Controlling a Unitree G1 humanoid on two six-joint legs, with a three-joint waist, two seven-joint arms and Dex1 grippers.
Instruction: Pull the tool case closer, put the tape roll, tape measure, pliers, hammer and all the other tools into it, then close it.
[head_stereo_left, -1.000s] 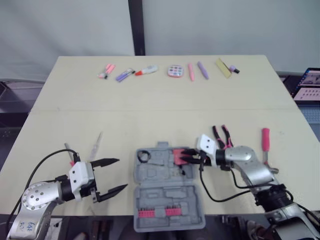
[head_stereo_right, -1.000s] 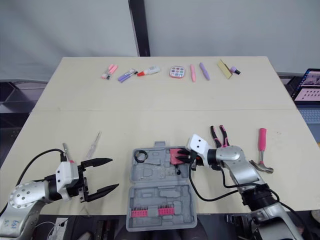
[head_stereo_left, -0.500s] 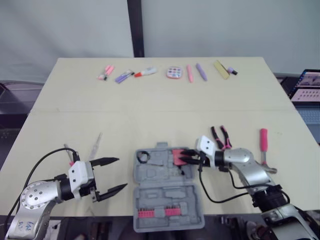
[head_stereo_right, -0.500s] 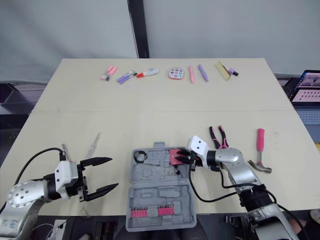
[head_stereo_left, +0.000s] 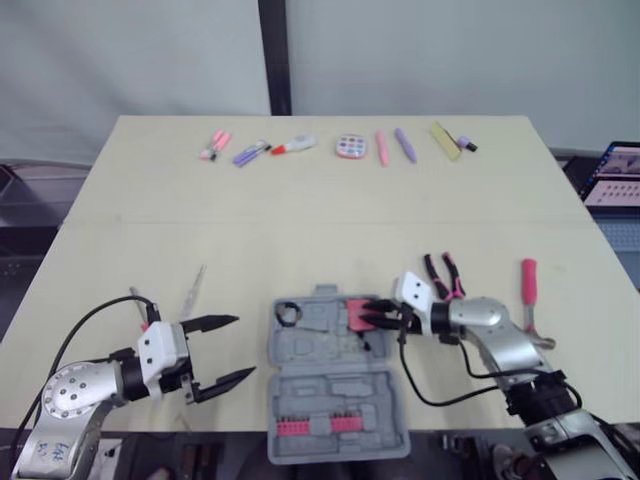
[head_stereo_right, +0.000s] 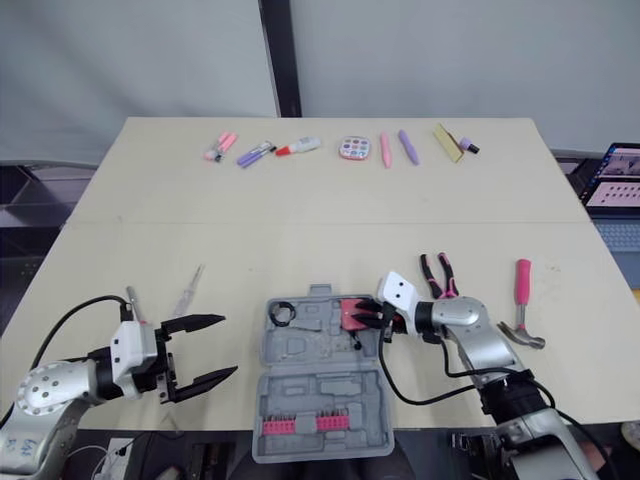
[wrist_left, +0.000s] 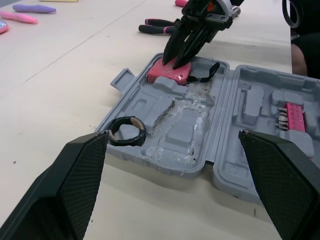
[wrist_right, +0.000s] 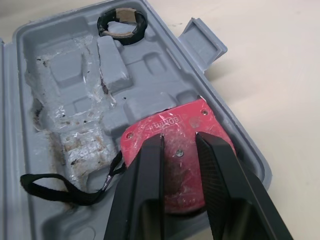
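The grey tool case (head_stereo_left: 335, 375) lies open at the table's front middle. A black tape roll (head_stereo_left: 288, 313) sits in its far-left corner. The pink tape measure (wrist_right: 175, 130) lies flat in the far-right corner, its black strap (wrist_right: 65, 190) trailing into the case. My right gripper (head_stereo_left: 368, 316) rests its fingertips (wrist_right: 155, 142) on top of the tape measure, a narrow gap between them and nothing held. My left gripper (head_stereo_left: 245, 347) hangs wide open just left of the case. Pink-handled pliers (head_stereo_left: 444, 272) and the hammer (head_stereo_left: 529, 290) lie on the table to the right.
Two slim tools (head_stereo_left: 193, 290) (head_stereo_left: 140, 303) lie on the table left of the case, beyond my left arm. A row of pink bits (head_stereo_left: 318, 425) sits in the case's near half. Small pens and stationery (head_stereo_left: 350, 145) line the far edge. A laptop (head_stereo_left: 615, 175) stands off the table's right.
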